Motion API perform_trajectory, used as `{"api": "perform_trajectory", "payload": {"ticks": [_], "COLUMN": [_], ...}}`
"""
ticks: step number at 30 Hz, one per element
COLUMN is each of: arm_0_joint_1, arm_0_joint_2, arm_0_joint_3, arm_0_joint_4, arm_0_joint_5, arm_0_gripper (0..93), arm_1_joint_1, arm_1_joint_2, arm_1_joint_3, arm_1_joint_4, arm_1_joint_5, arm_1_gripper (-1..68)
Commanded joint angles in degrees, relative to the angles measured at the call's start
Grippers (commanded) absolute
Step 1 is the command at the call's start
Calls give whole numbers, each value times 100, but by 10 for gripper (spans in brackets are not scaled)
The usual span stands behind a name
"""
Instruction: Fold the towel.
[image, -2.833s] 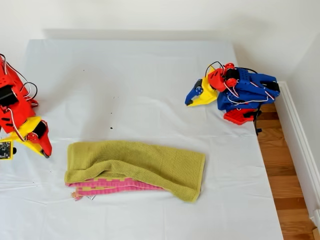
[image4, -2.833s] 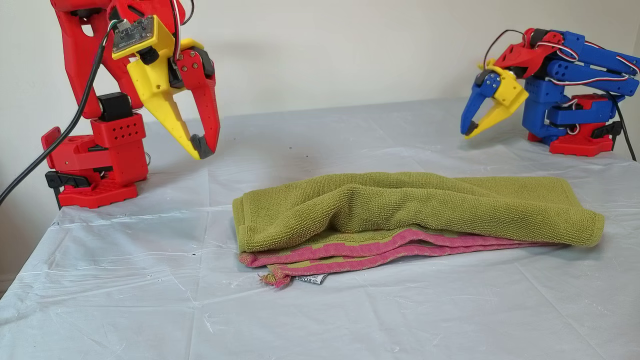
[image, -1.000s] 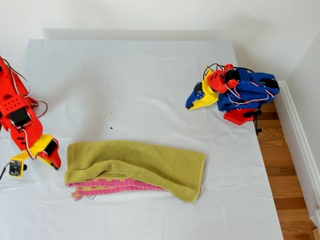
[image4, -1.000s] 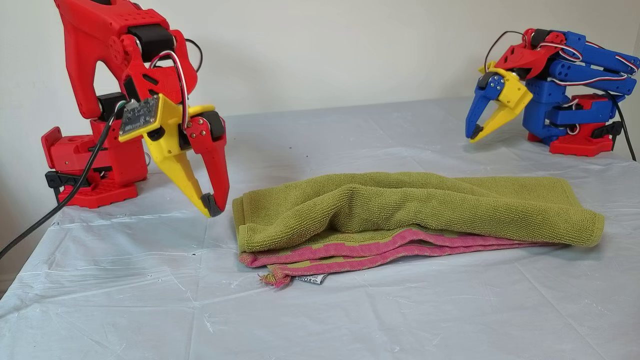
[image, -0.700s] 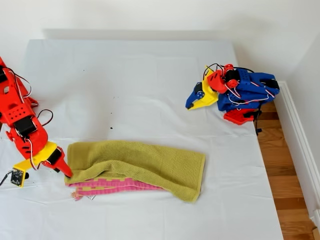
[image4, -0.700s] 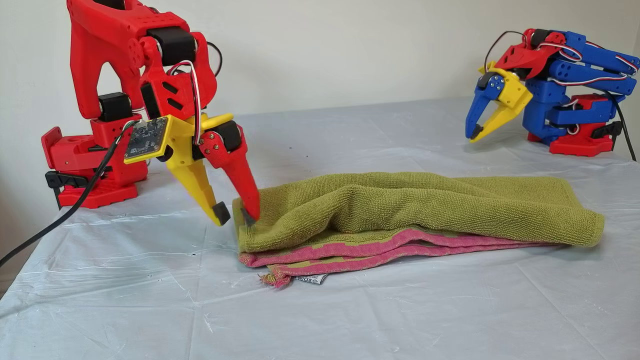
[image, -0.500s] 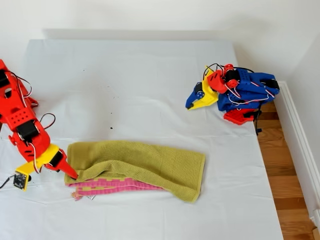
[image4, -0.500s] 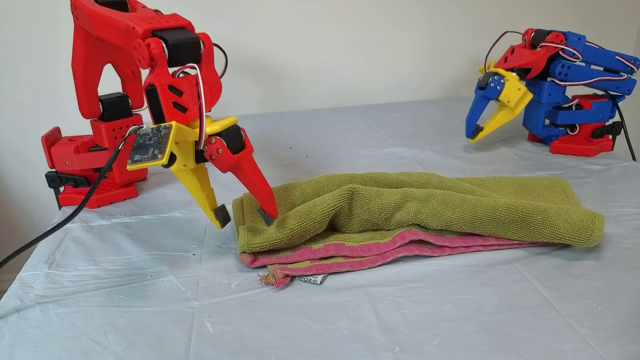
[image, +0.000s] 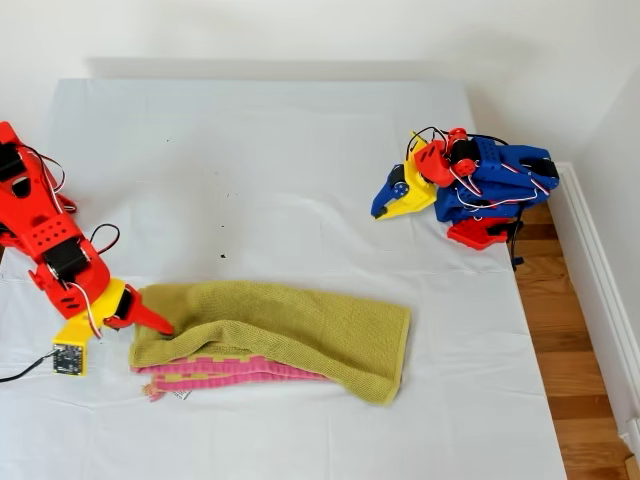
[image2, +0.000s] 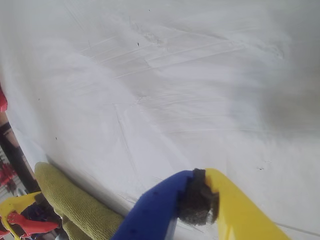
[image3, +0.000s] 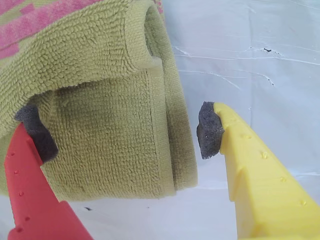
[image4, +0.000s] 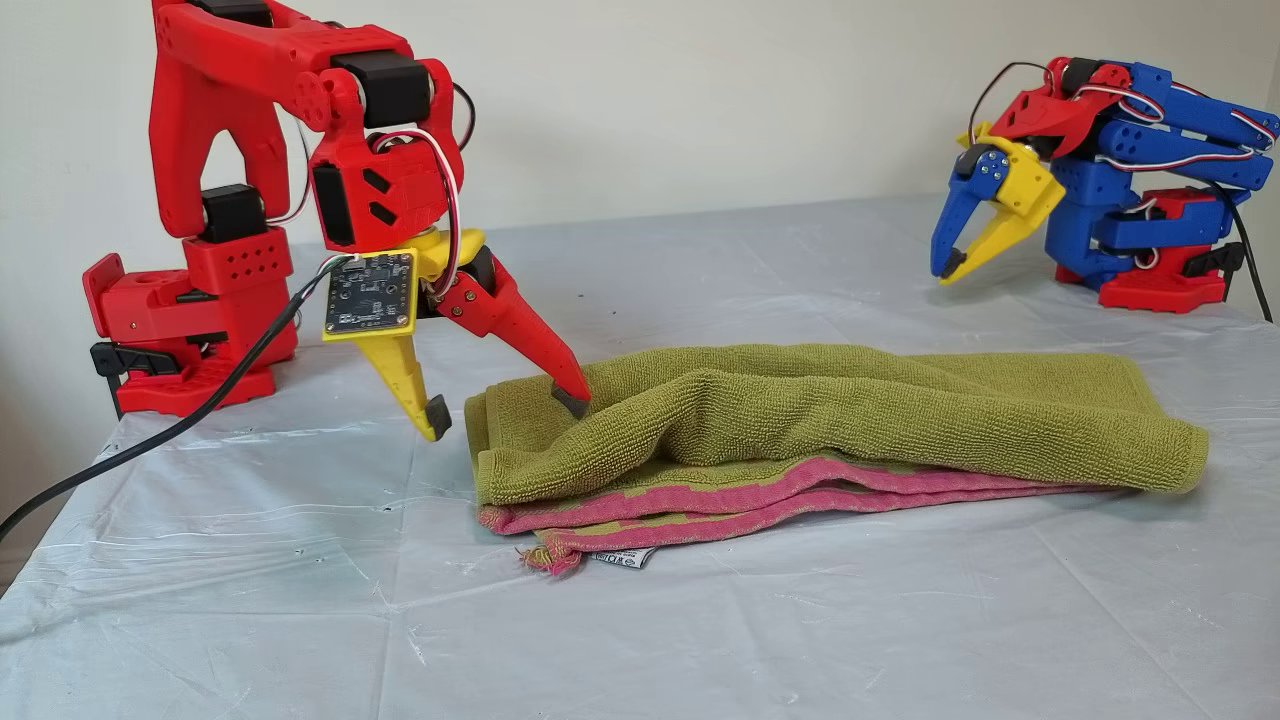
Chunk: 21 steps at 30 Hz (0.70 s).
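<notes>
The towel (image: 280, 335) lies folded into a long band on the table (image: 300, 180), toward the near edge in the exterior view. Its upper layers are plain yellow-green terry. Pink hems (image4: 700, 505) show along the near long side, with pink blocks visible in the second wrist view. A small white label (image4: 620, 558) sticks out under the near corner at the other view's left; it carries print too small to read. No other writing can be made out.

My second gripper (image4: 495, 408), red and yellow, straddles the towel's short end at the exterior view's left. Its jaws are spread wide. The red finger's pad (image3: 35, 132) presses on top of the terry. The yellow finger's pad (image3: 210, 130) hangs just beside the folded edge, over the cloth-covered table and clear of the towel. The second arm (image4: 260, 120) rises from its red base (image4: 190, 320) at the other view's left, arches over, and points the gripper steeply down. A bare circuit board (image4: 368, 292) hangs on the gripper's side, with a black cable (image4: 150, 440) trailing off the table edge.

My first gripper (image4: 950, 265), blue and yellow, hangs above the table at the exterior view's right, well apart from the towel. Its tips are together on nothing. The first arm (image4: 1150, 130) is folded back over its base.
</notes>
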Motion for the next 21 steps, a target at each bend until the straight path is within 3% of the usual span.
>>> {"api": "perform_trajectory", "payload": {"ticks": [1, 6, 11, 21], "arm_0_joint_1": [-123, -185, -185, -448], "arm_0_joint_2": [149, 387, 237, 237], "arm_0_joint_3": [-141, 747, 1099, 1450], "arm_0_joint_4": [-123, -1002, -1239, -1767], "arm_0_joint_5": [-272, -422, -457, -404], "arm_0_gripper": [606, 628, 694, 632], "arm_1_joint_1": [26, 26, 26, 26], "arm_1_joint_2": [466, 466, 466, 466], "arm_1_joint_3": [35, 35, 35, 35], "arm_1_joint_4": [-9, -9, -9, -9], "arm_1_joint_5": [26, 26, 26, 26], "arm_1_gripper": [1, 1, 1, 1]}}
